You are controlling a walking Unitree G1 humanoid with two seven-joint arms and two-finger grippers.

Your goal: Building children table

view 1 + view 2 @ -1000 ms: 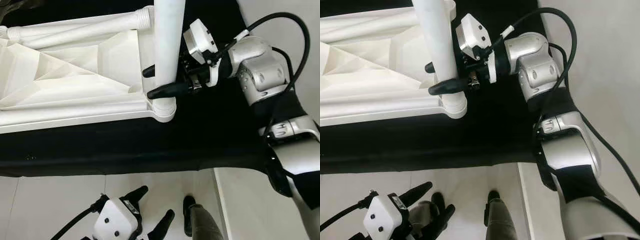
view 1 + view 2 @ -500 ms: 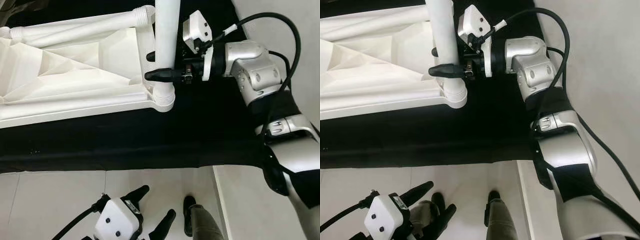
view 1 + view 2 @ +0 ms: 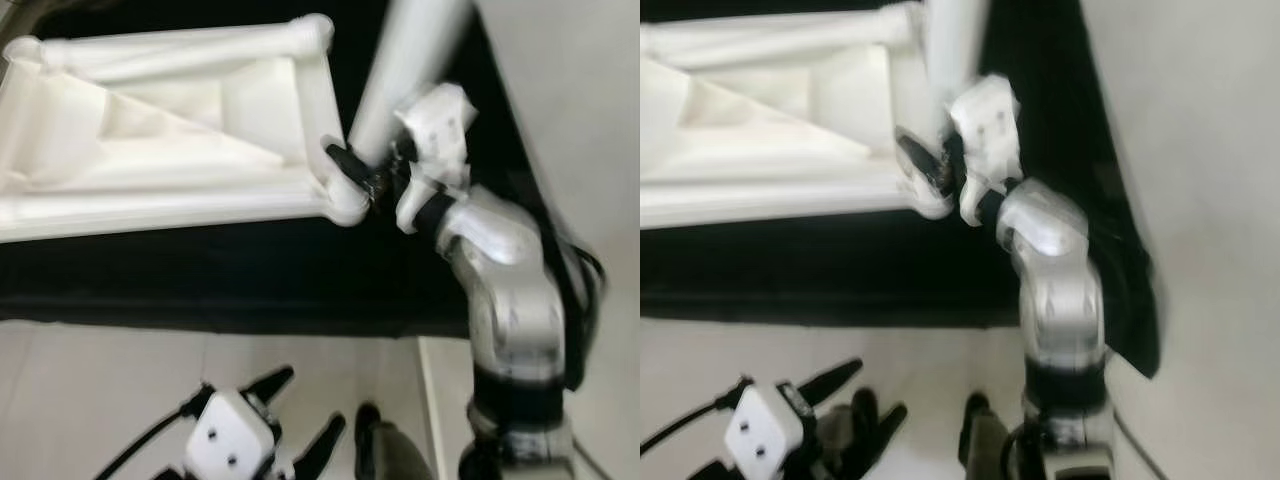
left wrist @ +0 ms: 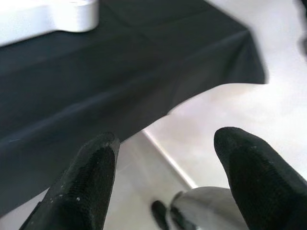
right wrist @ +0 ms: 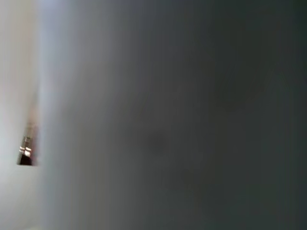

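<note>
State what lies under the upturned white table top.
The white table top rests on a black cloth that spreads past its near edge. Whatever the cloth covers is hidden. The right gripper holds the leg at the corner.

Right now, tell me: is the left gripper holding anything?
No. The left gripper is open, its fingers spread over bare floor.

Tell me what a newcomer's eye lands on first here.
First, the white table leg standing at the near corner of the upturned white tabletop on the black cloth, with the right pincer clamped round its base. Next, the left pincer hanging open low over the pale floor.
</note>
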